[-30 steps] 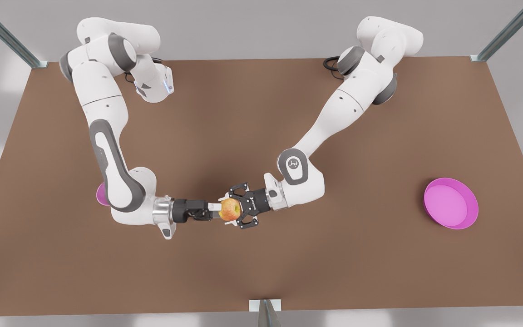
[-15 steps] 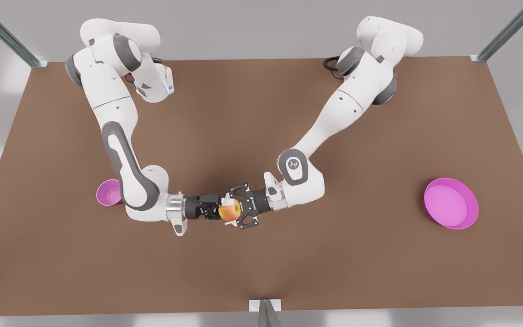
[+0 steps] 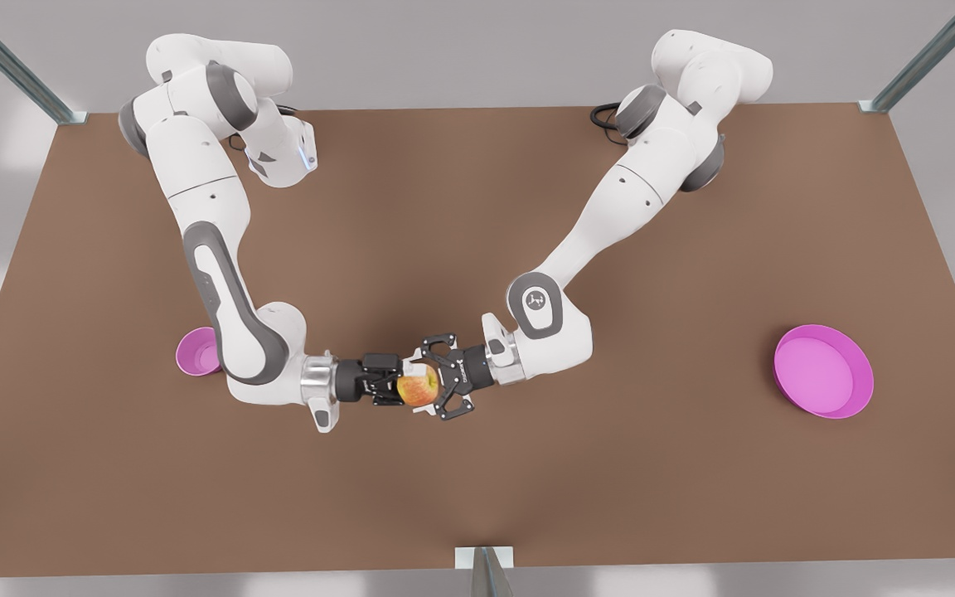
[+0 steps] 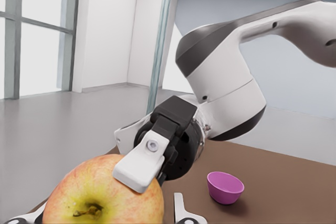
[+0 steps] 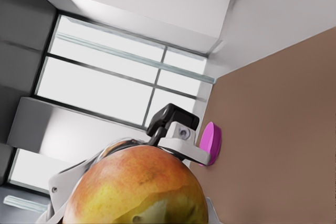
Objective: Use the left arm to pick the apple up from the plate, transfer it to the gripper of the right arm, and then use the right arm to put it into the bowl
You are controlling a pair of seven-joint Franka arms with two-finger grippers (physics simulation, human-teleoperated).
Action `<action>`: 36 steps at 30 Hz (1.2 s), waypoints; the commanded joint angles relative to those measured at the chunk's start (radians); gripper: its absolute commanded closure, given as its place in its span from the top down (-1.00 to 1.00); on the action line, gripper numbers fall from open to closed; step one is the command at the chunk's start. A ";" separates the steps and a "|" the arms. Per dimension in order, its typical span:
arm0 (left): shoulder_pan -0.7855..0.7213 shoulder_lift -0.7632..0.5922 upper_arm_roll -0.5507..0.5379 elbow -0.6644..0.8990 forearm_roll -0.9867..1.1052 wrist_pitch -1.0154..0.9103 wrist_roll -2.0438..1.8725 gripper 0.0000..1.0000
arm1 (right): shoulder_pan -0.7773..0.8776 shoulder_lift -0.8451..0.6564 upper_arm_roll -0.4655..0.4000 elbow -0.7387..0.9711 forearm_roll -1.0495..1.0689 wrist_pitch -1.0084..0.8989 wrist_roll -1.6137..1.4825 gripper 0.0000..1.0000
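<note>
The yellow-orange apple [image 3: 418, 388] hangs above the table's middle between the two arms. From the front view's right, my left gripper [image 3: 425, 386], with its splayed linkage fingers, is starting to open off the apple. From the front view's left, my right gripper [image 3: 405, 384], behind the silver collar, closes on it. In the left wrist view a white finger [image 4: 140, 165] of the right gripper lies against the apple [image 4: 102, 195]. In the right wrist view the apple [image 5: 139, 187] sits close to the camera. The bowl [image 3: 198, 351] is partly hidden behind the right arm. The plate [image 3: 823, 371] lies far right.
The brown table [image 3: 477, 489] carries only the bowl [image 4: 225, 187] and the plate [image 5: 210, 144], which shows edge-on in the right wrist view. Metal frame posts stand at the back corners, and a bracket [image 3: 483, 557] sits at the front edge.
My right arm has moved toward the front view's right, bringing its fingers onto the apple and uncovering more of the bowl. The left arm has hardly moved, with its fingers starting to open and the apple now in the right gripper's hold.
</note>
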 commanded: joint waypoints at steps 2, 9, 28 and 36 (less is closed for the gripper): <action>0.000 -0.002 0.000 0.000 0.000 -0.002 0.041 0.99 | -0.013 -0.002 -0.001 -0.005 -0.014 -0.007 -0.066 0.56; 0.002 0.000 0.000 0.002 0.000 -0.002 0.041 0.99 | -0.088 -0.027 -0.001 -0.063 -0.114 -0.018 -0.098 0.56; 0.494 -0.583 0.227 -0.007 1.437 -1.246 -1.877 1.00 | -0.609 -0.137 0.001 -0.131 -0.892 -0.373 -0.154 0.55; 0.388 -0.895 0.440 -0.501 1.362 -1.105 -1.872 1.00 | -0.682 -0.136 -0.015 -0.061 -1.182 -0.337 -0.183 0.55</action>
